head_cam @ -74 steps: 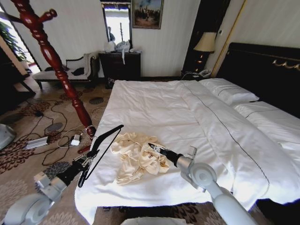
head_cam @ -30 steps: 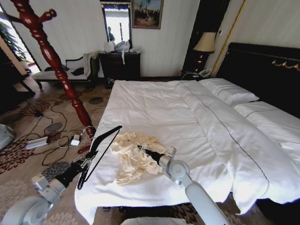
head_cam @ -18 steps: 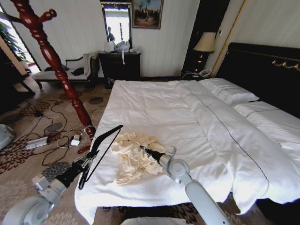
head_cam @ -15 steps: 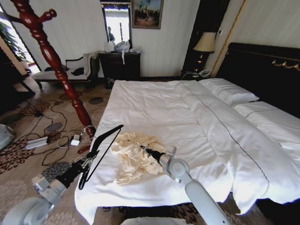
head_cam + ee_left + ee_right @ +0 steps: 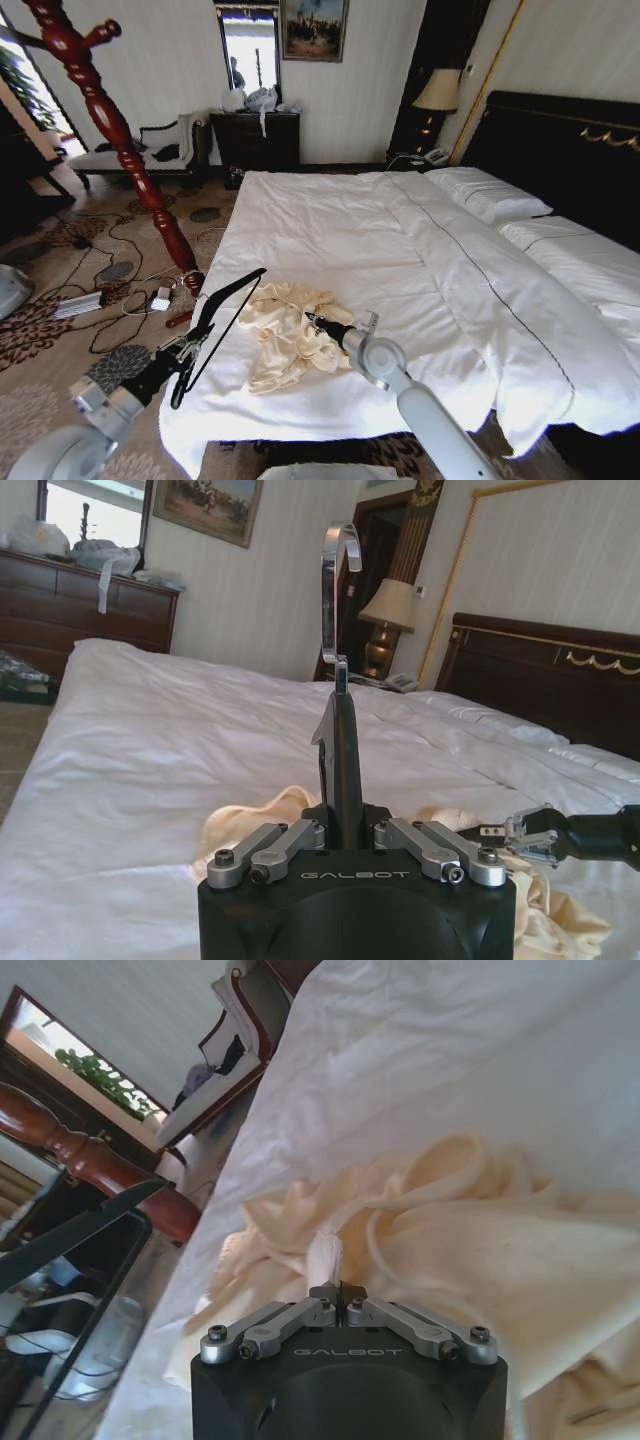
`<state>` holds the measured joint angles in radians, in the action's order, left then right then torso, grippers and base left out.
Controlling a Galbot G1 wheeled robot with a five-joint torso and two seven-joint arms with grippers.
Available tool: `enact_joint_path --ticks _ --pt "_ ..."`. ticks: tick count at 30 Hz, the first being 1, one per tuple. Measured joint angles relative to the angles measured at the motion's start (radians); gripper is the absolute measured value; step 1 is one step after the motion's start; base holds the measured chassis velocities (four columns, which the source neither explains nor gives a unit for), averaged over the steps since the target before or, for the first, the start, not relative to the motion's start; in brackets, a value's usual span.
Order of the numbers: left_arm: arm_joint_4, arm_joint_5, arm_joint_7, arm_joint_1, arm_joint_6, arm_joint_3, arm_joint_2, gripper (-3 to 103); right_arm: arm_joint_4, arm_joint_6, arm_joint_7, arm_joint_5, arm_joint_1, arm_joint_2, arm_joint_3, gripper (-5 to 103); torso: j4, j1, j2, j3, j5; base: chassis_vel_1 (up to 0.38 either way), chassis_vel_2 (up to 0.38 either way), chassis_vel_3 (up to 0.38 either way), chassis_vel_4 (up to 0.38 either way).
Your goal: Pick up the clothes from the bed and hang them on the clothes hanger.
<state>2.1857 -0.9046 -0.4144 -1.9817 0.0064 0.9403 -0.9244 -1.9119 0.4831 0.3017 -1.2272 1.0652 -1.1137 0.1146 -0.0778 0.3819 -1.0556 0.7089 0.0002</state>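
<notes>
Cream cloth, the clothes (image 5: 290, 338) lie crumpled near the foot of the bed (image 5: 340, 225), and my right gripper (image 5: 340, 1293), its housing stamped GALBOT, is pinched closed on a thin fold of them. My left gripper (image 5: 347, 832), lettered GALBOT too, is clamped on the black clothes hanger (image 5: 222, 313) beside the bed's edge, silver hook up. Since half a second ago my right gripper has moved lower, and the hanger sits slightly closer to the garment.

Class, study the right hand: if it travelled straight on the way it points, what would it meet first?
The right hand, already pinching a fold, would likely push straight into the clothes bunched ahead of it.
</notes>
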Motion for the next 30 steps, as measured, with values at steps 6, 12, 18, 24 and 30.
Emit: enact_joint_path --ticks 6,12,18,24,30 --pt "-0.029 -0.019 -0.057 -0.039 -0.07 -0.006 0.046 15 -0.052 0.018 -0.004 0.089 0.018 0.128 0.061 0 -0.0002 0.0 0.0 0.0 0.0001 0.0 0.0 0.0 0.0" --pt "-0.003 -0.082 -0.071 -0.052 -0.053 -0.02 0.088 15 -0.104 0.009 -0.039 0.158 0.044 0.223 0.134 0 -0.0003 0.0 0.0 0.0 0.0 0.0 0.0 0.0 0.0" --pt "0.054 -0.106 -0.103 -0.069 -0.018 -0.089 0.161 15 -0.156 -0.039 -0.094 0.281 0.081 0.325 0.228 0 -0.0001 0.0 0.0 0.0 0.0001 0.0 0.0 0.0 0.0" --pt "0.054 -0.115 -0.102 -0.016 0.003 -0.143 0.218 15 -0.2 -0.109 -0.17 0.475 0.123 0.462 0.327 0 -0.0001 0.0 0.0 0.0 -0.0001 0.0 0.0 0.0 0.0" --pt "0.05 -0.16 -0.093 0.044 0.026 -0.175 0.247 15 -0.257 -0.181 -0.251 0.603 0.241 0.634 0.489 0 -0.0003 0.0 0.0 0.0 -0.0004 0.0 0.0 0.0 0.0"
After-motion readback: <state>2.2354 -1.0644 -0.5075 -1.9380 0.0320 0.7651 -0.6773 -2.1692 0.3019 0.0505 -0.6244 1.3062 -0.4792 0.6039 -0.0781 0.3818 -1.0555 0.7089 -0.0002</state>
